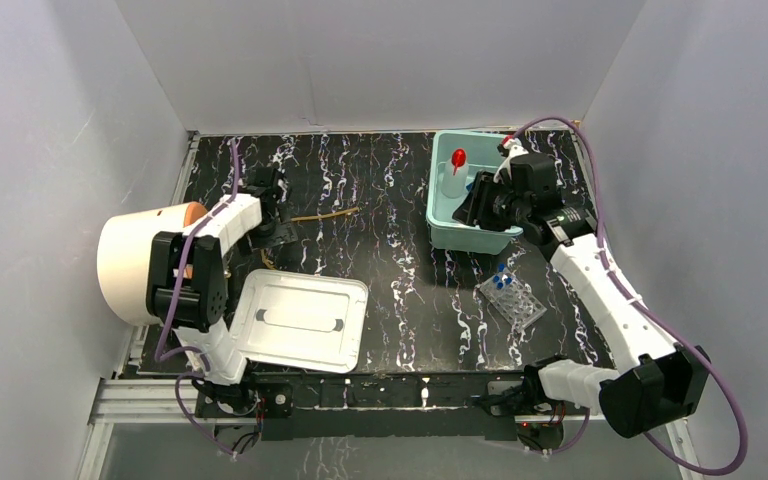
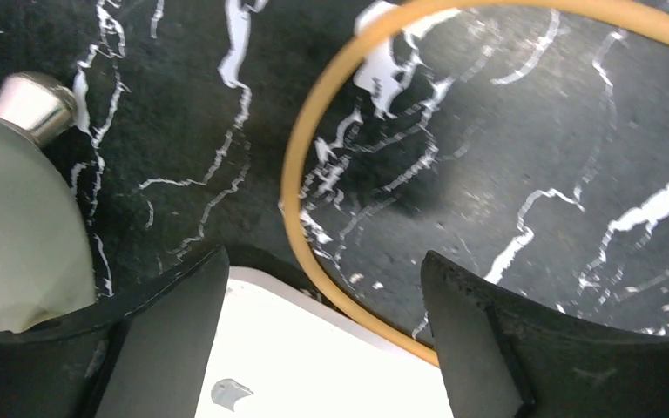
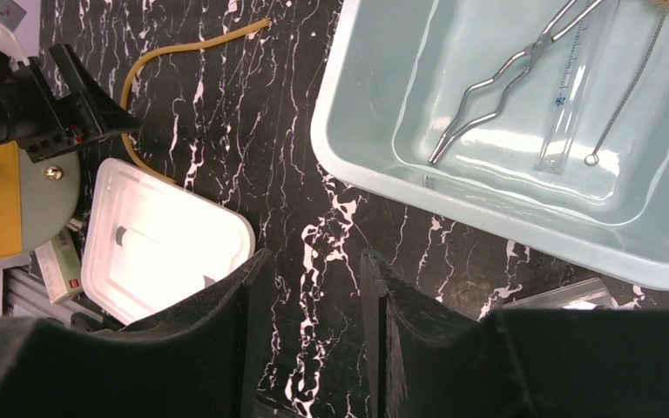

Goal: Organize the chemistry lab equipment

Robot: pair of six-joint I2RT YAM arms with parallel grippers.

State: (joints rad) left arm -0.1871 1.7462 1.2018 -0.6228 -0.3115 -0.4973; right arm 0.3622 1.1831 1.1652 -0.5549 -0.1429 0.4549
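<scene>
My left gripper [image 2: 322, 348] hangs wide open and empty, jaws straddling the amber rubber tubing [image 2: 292, 174] just beside the white lid [image 2: 296, 383]. I'd lower straight down and close only once the springy tube sits centred. Farther off, the right gripper [image 3: 314, 340] hovers part open and empty by the teal bin [image 1: 465, 238].

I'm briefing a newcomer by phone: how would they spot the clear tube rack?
Find the pale teal bin, far right on the black table. Just nearer the right arm's base lies the clear tube rack. Unlike the bin, it is see-through, with tiny blue-capped tubes in it.
</scene>
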